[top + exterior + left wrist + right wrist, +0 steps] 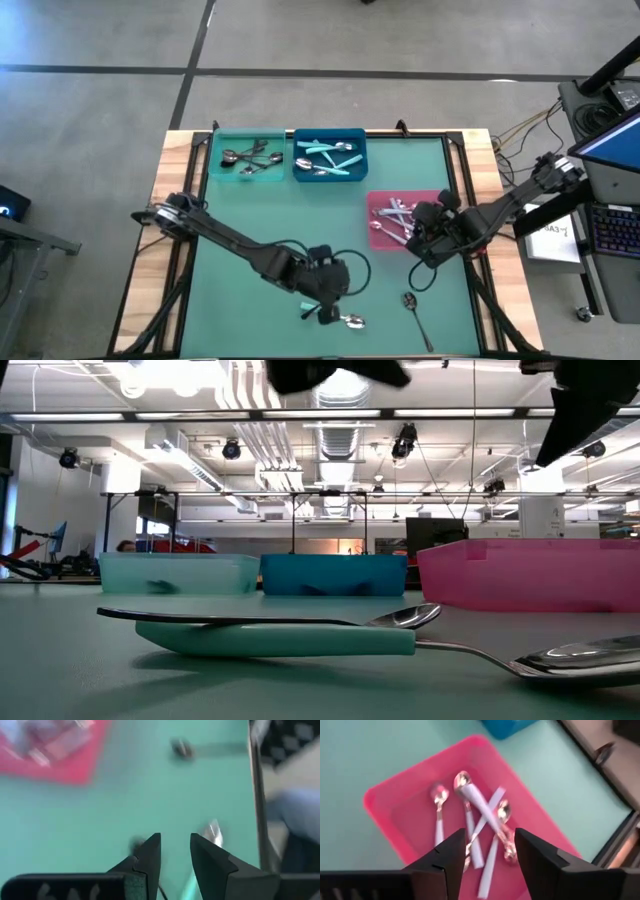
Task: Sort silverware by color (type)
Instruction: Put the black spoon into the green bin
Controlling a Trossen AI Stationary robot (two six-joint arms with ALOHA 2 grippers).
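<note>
Smooth green tabletop (250, 210) carried three shallow plastic bins; the pink bin (385, 802) held glossy spoons (470, 815) with flat pale handles; right gripper (487, 852) hovered above, jaws parted, empty; left gripper (327, 300) hung over loose spoons (350, 321), jaws released.

The light is bright and even, coming from ceiling lamps (232, 450) seen in the low view. Shadows on the green table mat (300, 220) are soft and weak. The left wrist view is strongly blurred, and the pink bin (55, 750) there is smeared. The right wrist view is only slightly soft.
</note>
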